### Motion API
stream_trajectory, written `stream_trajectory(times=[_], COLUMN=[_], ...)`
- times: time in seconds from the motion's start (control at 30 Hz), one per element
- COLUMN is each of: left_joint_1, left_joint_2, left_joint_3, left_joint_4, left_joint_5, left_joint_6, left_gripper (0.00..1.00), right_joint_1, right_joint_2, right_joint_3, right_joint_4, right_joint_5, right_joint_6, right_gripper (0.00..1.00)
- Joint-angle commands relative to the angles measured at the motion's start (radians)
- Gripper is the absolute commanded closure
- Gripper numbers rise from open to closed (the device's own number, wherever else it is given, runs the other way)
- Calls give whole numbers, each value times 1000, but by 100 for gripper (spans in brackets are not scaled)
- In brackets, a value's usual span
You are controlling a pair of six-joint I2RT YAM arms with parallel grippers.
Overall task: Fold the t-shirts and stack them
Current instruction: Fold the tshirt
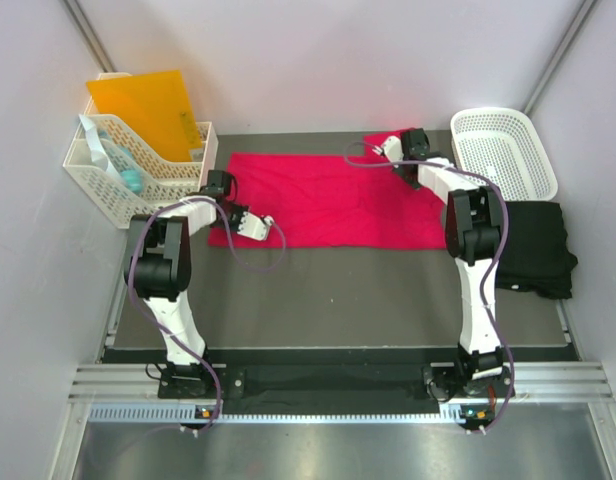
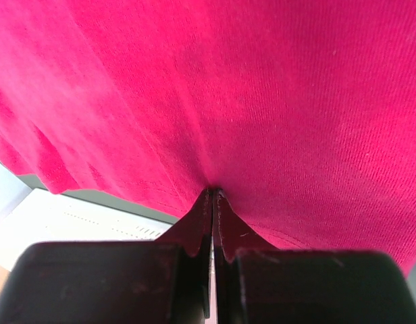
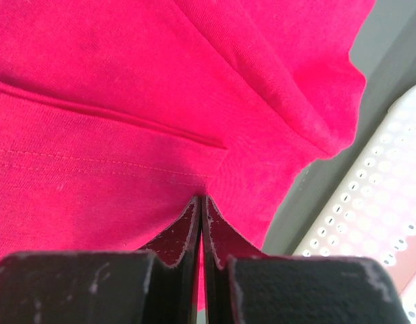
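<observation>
Pinching red t-shirt (image 1: 328,200) edges, jaws clamped: left end effector (image 2: 213,192) & right end effector (image 3: 201,199). Shirt's lying spread on table (image 1: 338,290), left of white basket (image 1: 488,115); black t-shirt (image 1: 533,245) lying just nearside of it.

Top: you look down from above, behind the arm bases (image 1: 183,375), at the whole table (image 1: 338,290).
Left wrist: you're right up against the red shirt (image 2: 262,101).
Right wrist: as close; basket (image 3: 377,196) at lower right.
Shared: red shirt in all three; basket in two.
</observation>
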Motion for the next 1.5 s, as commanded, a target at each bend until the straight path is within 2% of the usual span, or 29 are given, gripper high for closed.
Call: stream_trajectory(times=[0.0,0.13,0.17,0.37,0.47,0.53,0.6,0.67,0.8,0.83,0.93,0.97,1.03,1.1,1.13,1.17,1.2,1.47], left_joint_1=[5,6,4,1,-7,-10,-14,-21,-40,-44,-51,-51,-51,-51,-51,-51,-53,-57], left_joint_2=[33,27,25,-1,-7,-19,-41,-70,-134,-145,-180,-195,-215,-246,-260,-287,-301,-370], left_joint_3=[12,6,1,-43,-42,-43,-39,-34,-31,-37,-54,-52,-52,-66,-78,-92,-127,-252], left_joint_4=[-43,-8,4,124,111,94,78,42,14,26,75,77,68,31,19,12,5,-3], left_joint_5=[-57,-42,-39,-36,-33,-18,-4,35,93,91,79,76,75,85,90,96,105,110], left_joint_6=[-17,-44,-46,-55,-66,-73,-87,-116,-173,-181,-233,-269,-303,-327,-327,-325,-322,-291], left_gripper=[100,100,100,100,100,100,100,100,100,97,70,53,51,63,74,97,100,100], right_joint_1=[-19,-22,-22,-18,-18,-18,-13,-10,-11,-13,-11,-13,-11,-13,-13,-13,-13,-13], right_joint_2=[-16,-41,-50,-116,-170,-216,-254,-306,-415,-432,-487,-507,-526,-553,-563,-572,-575,-564], right_joint_3=[-34,-40,-39,30,43,43,21,-67,-258,-285,-348,-368,-390,-433,-450,-480,-494,-577], right_joint_4=[4,25,33,89,68,-45,-190,-236,-230,-228,-265,-279,-320,-332,-331,-331,-332,-270], right_joint_5=[30,36,36,70,37,-80,-208,-267,-287,-290,-327,-347,-367,-370,-369,-373,-376,-367], right_joint_6=[-6,-3,1,52,60,54,5,-34,-80,-81,-97,-106,-121,-138,-143,-149,-150,-134], right_gripper=[100,98,92,72,78,88,92,96,96,97,97,97,97,98,99,99,100,100])
